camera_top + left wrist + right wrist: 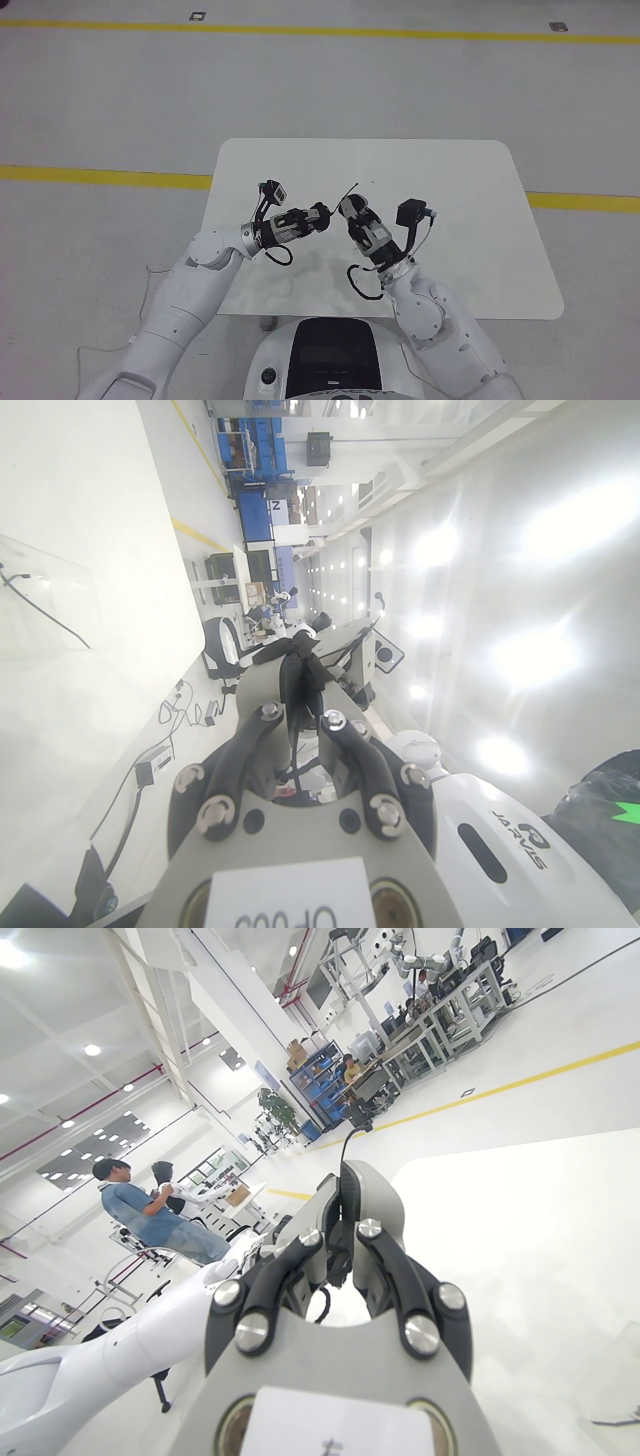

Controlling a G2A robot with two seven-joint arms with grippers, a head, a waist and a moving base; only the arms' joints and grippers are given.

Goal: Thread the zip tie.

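Over the desk (450, 200), the right end effector (343, 1178) grips the zip tie (344, 1150), free end pointing to 1 o'clock from above, so the left end effector (300, 652), clenched just at its 8 o'clock, likely needs slow, exact alignment with that end.

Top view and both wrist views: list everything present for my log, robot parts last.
table: one, white, in front of the robot.
zip tie: one, black, sticking out of the right gripper.
strap: one, thin, black, lying on a pale surface apart from both grippers; maybe a second tie.
floor lines: two, yellow, on the grey floor.
left gripper: one, grey and black, shut, above the table, tip facing the right gripper.
right gripper: one, grey and black, shut on the zip tie.
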